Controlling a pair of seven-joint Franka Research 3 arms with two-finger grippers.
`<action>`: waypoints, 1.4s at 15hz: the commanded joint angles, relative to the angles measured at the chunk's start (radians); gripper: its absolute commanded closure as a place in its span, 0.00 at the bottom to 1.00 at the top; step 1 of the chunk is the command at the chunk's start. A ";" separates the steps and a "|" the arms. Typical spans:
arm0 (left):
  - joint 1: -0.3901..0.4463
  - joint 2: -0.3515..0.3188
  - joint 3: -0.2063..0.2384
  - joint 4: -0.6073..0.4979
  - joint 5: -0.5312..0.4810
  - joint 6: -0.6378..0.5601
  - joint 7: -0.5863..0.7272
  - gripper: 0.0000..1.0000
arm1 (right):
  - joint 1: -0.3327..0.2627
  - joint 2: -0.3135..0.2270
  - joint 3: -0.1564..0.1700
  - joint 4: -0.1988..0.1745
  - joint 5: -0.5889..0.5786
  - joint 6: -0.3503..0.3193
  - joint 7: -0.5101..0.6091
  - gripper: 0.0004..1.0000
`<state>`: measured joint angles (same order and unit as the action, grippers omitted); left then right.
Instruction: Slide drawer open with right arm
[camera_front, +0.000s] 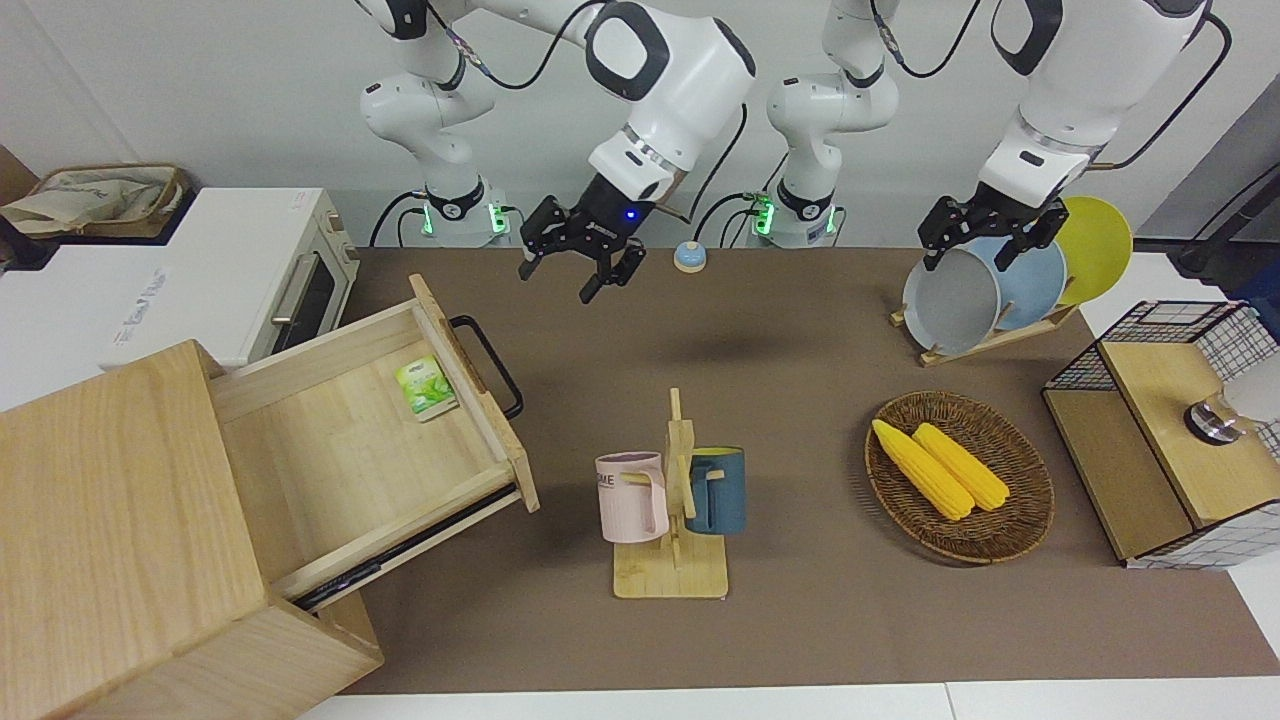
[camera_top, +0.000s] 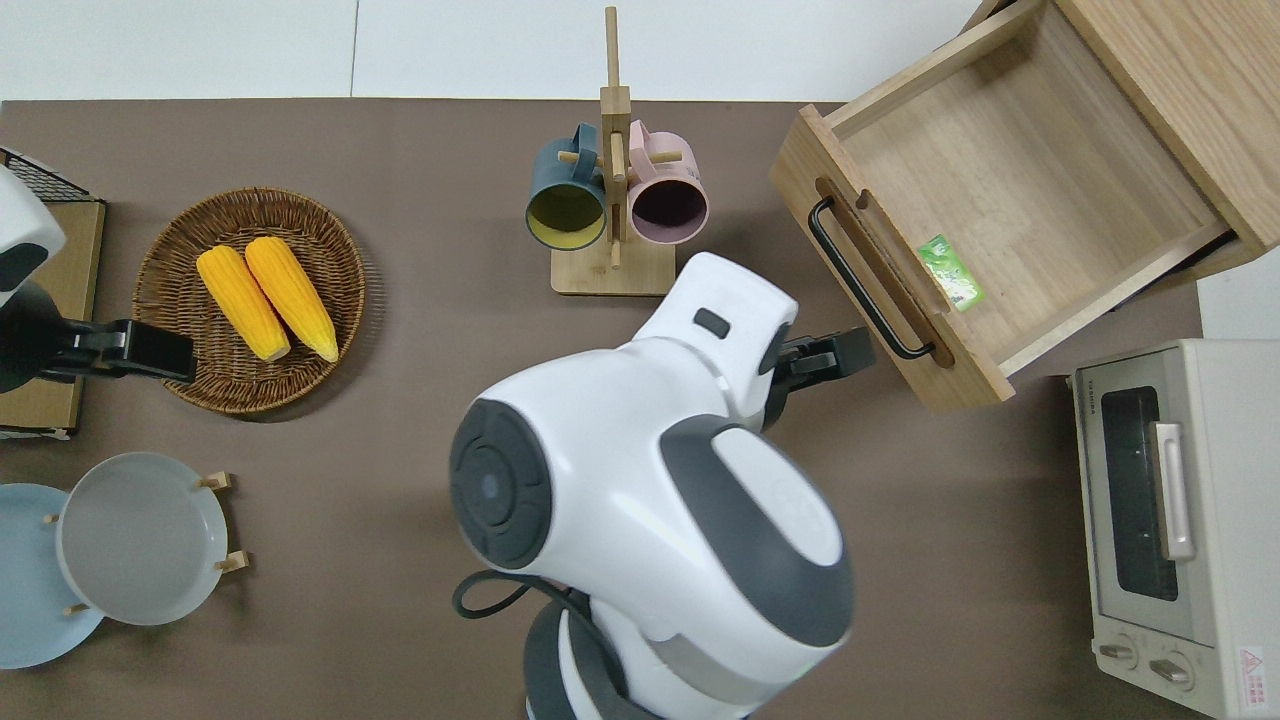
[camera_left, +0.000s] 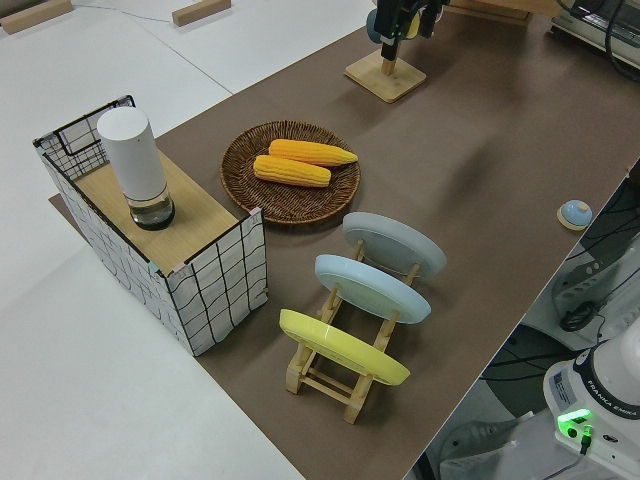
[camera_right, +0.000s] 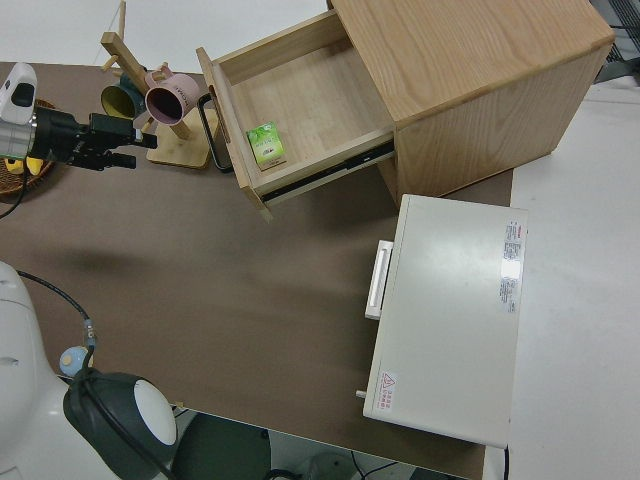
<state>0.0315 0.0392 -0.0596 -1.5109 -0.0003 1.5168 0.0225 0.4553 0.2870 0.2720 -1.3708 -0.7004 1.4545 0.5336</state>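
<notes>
Standing pulled well out of its cabinet (camera_front: 120, 520) at the right arm's end of the table, the drawer (camera_front: 380, 440) is being judged stiff, rigid and fairly heavy, running on side rails. Its black bar handle (camera_top: 865, 285) is being taken as the hold. A green packet (camera_front: 427, 387) is lying inside. The right gripper (camera_front: 583, 262) is being held spread and empty near the handle. The left arm is parked.
</notes>
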 joint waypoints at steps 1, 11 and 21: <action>0.004 0.011 -0.006 0.026 0.017 -0.020 0.010 0.01 | -0.116 -0.075 0.007 -0.014 0.206 0.073 -0.003 0.02; 0.004 0.011 -0.006 0.026 0.017 -0.020 0.010 0.01 | -0.400 -0.157 0.006 -0.019 0.568 0.115 -0.202 0.02; 0.004 0.011 -0.006 0.024 0.017 -0.020 0.010 0.01 | -0.575 -0.157 0.003 -0.022 0.696 0.113 -0.309 0.02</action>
<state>0.0315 0.0392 -0.0596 -1.5109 -0.0003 1.5168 0.0225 -0.0694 0.1392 0.2623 -1.3716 -0.0459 1.5507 0.2918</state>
